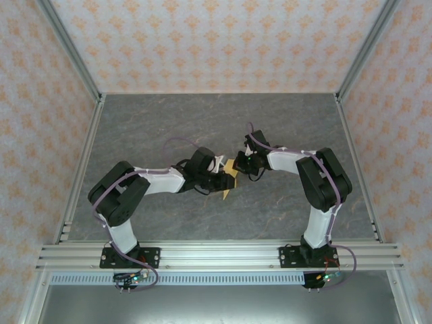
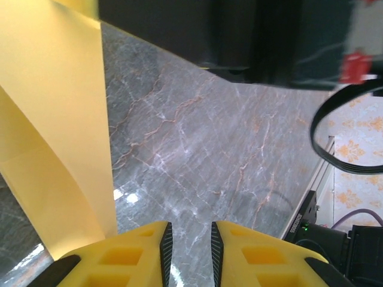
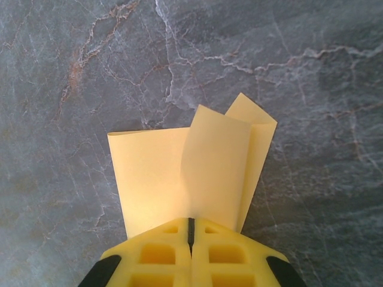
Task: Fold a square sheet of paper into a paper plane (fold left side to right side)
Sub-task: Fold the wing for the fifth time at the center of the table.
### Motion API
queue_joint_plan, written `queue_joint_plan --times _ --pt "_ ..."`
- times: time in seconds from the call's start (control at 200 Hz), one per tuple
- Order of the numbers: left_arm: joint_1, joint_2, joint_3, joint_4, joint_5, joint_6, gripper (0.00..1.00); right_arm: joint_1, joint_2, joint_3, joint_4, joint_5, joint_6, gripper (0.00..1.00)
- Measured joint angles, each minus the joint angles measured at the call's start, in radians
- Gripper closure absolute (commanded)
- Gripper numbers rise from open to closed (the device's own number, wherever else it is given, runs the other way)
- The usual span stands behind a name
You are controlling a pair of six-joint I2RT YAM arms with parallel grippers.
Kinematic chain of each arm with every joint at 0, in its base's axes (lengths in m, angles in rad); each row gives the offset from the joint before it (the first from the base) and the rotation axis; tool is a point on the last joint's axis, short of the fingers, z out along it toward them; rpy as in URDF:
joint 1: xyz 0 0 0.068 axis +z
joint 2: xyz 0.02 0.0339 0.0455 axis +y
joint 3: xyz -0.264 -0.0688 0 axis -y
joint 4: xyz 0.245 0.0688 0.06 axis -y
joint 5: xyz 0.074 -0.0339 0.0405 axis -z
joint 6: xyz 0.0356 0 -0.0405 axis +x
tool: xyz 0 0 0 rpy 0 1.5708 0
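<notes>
The right gripper (image 3: pixel 191 234) is clenched on the right edge of the square sheet of paper (image 3: pixel 161 173). The sheet is part-folded, one side curling up loose, about midway across the bench (image 3: pixel 72 60), rather nearer its front edge. The left gripper (image 2: pixel 188 242) stands released with a narrow gap, the sheet just beside it and seemingly not pinched. The left-to-right fold looks half made. Next, the loose side needs laying over square, then creasing.

Robot workspace, counted by kind.
Two arms are showing, the left arm (image 1: pixel 120 194) and the right arm (image 1: pixel 324 179); two grippers, the left gripper (image 2: pixel 188 232) and the right gripper (image 3: pixel 191 226); one yellow sheet of paper (image 3: pixel 173 173); one grey table (image 1: pixel 169 121).
</notes>
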Motion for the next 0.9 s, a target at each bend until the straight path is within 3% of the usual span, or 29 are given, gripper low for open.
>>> queue_joint_plan --times 0.901 --pt "0.0 0.061 -0.002 -0.018 -0.027 0.025 0.76 0.0 0.0 0.001 -0.001 0.0 -0.003 0.96"
